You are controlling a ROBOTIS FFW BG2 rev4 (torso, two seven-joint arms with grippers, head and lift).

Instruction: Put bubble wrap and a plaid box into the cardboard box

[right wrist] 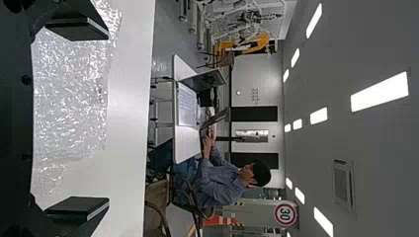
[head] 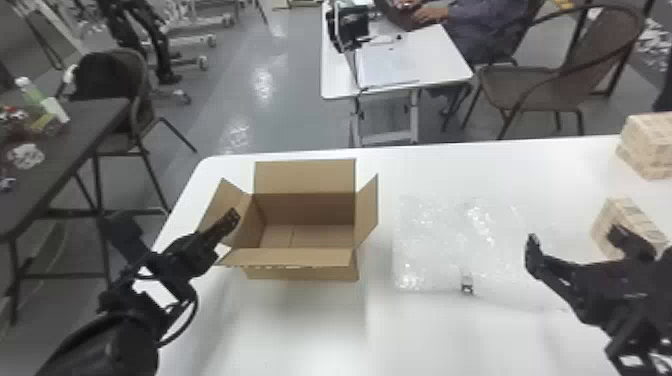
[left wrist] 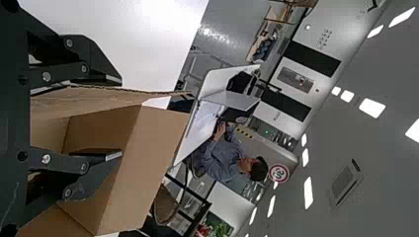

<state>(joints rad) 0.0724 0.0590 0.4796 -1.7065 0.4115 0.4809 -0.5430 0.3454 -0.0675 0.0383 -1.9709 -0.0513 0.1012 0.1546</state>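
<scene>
The left gripper (head: 231, 218) is at the cardboard box's (head: 304, 257) left flap. In the left wrist view the left gripper (left wrist: 118, 117) is closing, its fingers slightly apart with the cardboard box (left wrist: 148, 148) behind them. The box stands with its flaps spread, and its visible floor is bare. Clear bubble wrap (head: 445, 240) lies flat on the table right of the box. The right gripper (head: 580, 240) is open near the wrap's right end; in the right wrist view, the right gripper (right wrist: 107, 118) has the bubble wrap (right wrist: 71, 98) beyond its spread fingers. A plaid box (head: 625, 220) sits partly behind the right gripper.
More plaid boxes (head: 650, 142) are stacked at the white table's (head: 475, 165) back right. A small metallic item (head: 466, 284) lies at the bubble wrap's front edge. Behind stand another table (head: 340, 80) and a chair (head: 535, 87); a dark table (head: 75, 135) is at the left.
</scene>
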